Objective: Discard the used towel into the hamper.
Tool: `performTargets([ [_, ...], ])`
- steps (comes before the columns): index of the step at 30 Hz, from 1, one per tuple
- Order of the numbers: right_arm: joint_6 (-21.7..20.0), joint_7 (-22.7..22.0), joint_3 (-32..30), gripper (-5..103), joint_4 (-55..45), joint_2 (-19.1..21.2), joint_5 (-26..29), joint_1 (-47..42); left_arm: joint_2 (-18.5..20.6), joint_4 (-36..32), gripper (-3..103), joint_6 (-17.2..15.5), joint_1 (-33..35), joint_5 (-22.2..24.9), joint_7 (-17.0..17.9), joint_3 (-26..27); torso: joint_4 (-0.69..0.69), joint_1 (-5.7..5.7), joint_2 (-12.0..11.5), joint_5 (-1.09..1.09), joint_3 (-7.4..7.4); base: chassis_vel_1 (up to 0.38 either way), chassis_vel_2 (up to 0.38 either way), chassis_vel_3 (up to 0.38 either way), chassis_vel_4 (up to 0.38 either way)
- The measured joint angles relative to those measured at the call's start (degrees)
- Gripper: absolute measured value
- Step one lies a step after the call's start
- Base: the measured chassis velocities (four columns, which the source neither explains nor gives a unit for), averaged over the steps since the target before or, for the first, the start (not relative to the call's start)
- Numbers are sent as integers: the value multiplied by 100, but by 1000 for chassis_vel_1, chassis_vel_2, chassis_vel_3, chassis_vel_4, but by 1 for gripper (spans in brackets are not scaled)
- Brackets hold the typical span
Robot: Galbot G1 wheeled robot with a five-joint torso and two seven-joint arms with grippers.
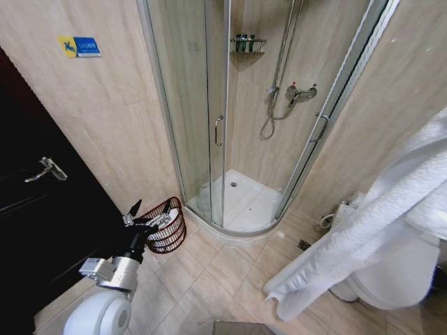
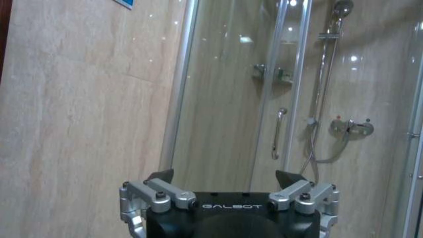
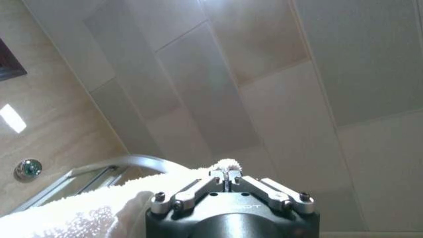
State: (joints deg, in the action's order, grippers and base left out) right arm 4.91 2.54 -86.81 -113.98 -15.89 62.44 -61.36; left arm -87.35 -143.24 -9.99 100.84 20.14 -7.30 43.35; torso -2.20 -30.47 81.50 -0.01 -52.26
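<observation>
Towel [image 1: 363,230] right of frame, soft, limp, light, bulky | right hand [image 3: 227,179] clamped on its edge | left hand [image 1: 150,215] open nr hamper [image 1: 167,227] lower left

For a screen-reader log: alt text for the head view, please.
A white towel hangs at the right, above the tiled floor. The left gripper, open, sits by the hamper standing beside the glass shower stall.

One readable brand, one sign too small to read

"GALBOT" stands in pale letters on the black body of the left end effector [image 2: 225,186], between its two finger mounts. A blue and yellow wall sign [image 1: 79,47] carries white marks on the tiled wall, but these cannot be read.
</observation>
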Motion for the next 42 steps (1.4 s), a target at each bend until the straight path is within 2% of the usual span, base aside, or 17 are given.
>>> performTargets([
  [19,37,19,-58,2,4,10,74,61,0,0,100,0,0,0,0,0,0,24,-53,-1,29,15,12,19,16],
  [42,-35,21,-36,2,-16,83,157,197,0,0,100,0,0,0,0,0,0,37,-83,3,45,108,113,113,110],
])
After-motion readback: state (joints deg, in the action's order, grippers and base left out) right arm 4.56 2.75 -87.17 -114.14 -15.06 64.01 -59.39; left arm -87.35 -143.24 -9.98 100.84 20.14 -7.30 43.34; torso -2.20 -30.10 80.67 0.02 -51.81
